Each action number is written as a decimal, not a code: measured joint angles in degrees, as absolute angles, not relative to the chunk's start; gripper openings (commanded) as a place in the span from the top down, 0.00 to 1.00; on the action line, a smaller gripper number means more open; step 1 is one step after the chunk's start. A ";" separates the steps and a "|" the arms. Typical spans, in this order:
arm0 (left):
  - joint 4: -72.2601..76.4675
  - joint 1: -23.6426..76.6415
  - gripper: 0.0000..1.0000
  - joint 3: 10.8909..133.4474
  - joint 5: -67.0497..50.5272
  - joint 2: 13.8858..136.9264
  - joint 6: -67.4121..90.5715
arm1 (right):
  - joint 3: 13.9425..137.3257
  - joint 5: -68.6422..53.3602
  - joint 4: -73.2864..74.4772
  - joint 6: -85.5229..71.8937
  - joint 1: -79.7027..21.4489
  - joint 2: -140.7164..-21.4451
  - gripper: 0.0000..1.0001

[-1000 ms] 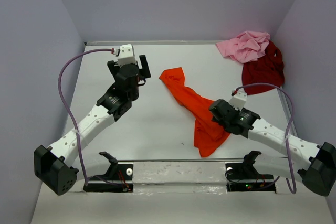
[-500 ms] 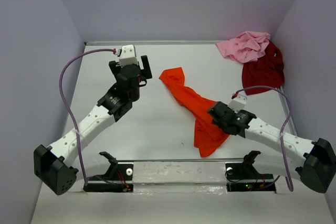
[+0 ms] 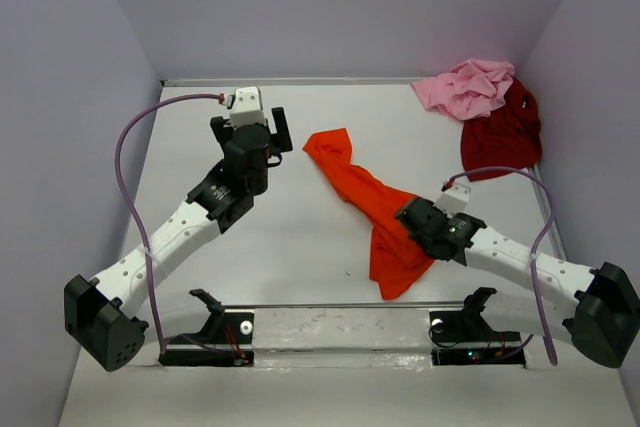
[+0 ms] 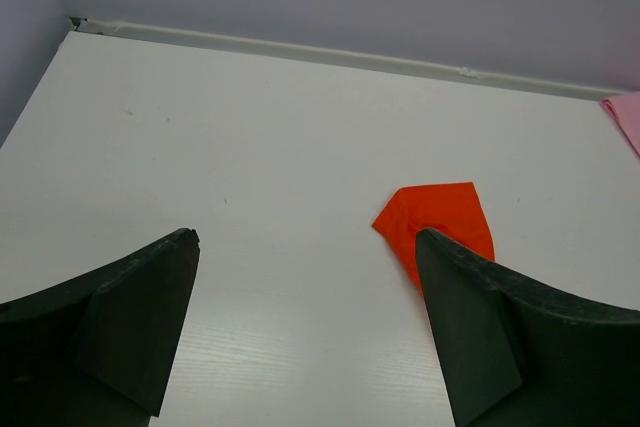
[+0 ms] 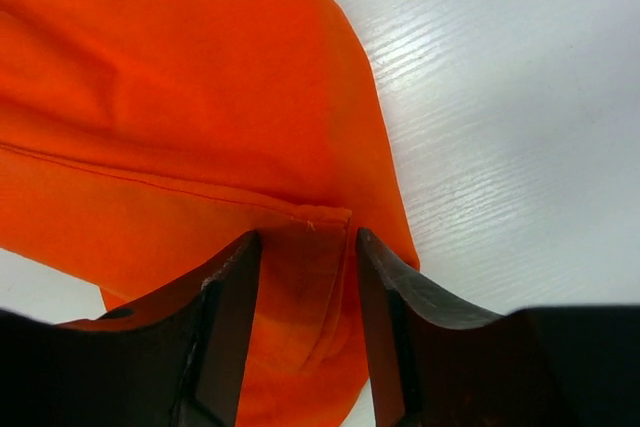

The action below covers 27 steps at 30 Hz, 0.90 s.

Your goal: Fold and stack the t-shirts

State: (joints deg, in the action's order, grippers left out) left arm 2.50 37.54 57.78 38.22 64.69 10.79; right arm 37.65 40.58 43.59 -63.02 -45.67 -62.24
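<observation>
- Table (image 3: pixel 300 247): white, with a faint wood grain, and closed in by pale lilac walls (image 3: pixel 330 7) at the back and both sides.
- Orange t-shirt (image 3: pixel 365 197): lies unfolded and bunched into a long crooked strip near the middle of the table. It runs from a far end left of centre to a wider near end right of centre. The left wrist view shows only its far tip (image 4: pixel 440 217), flat on the table. The right wrist view is largely filled by its creased cloth and a seam (image 5: pixel 180 97).
- Pink t-shirt (image 3: pixel 465 87): crumpled in the far right corner, its near right edge touching the dark red one.
- Dark red t-shirt (image 3: pixel 500 137): a loose heap against the right wall, just nearer than the pink one and well apart from the orange one.
- Left gripper (image 3: pixel 283 137): hovers over bare table left of the orange t-shirt's far end. Its fingers (image 4: pixel 140 317) are spread wide and hold nothing.
- Right gripper (image 3: pixel 410 217): low over the wider near part of the orange t-shirt. Its fingers (image 5: pixel 225 317) stand narrowly apart with a hemmed fold of orange cloth between them. Whether they pinch it cannot be told.
- Purple cables (image 3: pixel 125 142): one loops beside each arm.
</observation>
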 measured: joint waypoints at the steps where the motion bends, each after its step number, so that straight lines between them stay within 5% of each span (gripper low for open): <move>1: 2.50 37.56 0.01 57.78 38.24 64.69 10.76 | 37.65 40.64 43.18 -63.00 -45.67 -62.22 0.59; 10: 2.50 37.93 0.01 57.78 38.57 64.69 10.72 | 37.47 41.17 41.36 -62.33 -45.67 -61.71 0.67; 13: 2.50 38.15 0.01 57.78 38.79 64.69 10.68 | 37.47 41.21 40.91 -62.06 -45.67 -61.76 0.78; 17: 2.52 38.54 0.01 57.78 38.87 64.69 10.41 | 37.47 41.28 40.07 -61.63 -45.67 -62.30 0.76; 23: 2.52 38.59 0.01 57.78 39.05 64.69 10.33 | 37.47 41.36 39.75 -61.32 -45.67 -62.61 1.00; 27: 2.52 38.70 0.01 57.78 39.07 64.69 10.33 | 37.47 41.43 39.57 -61.23 -45.67 -62.61 1.00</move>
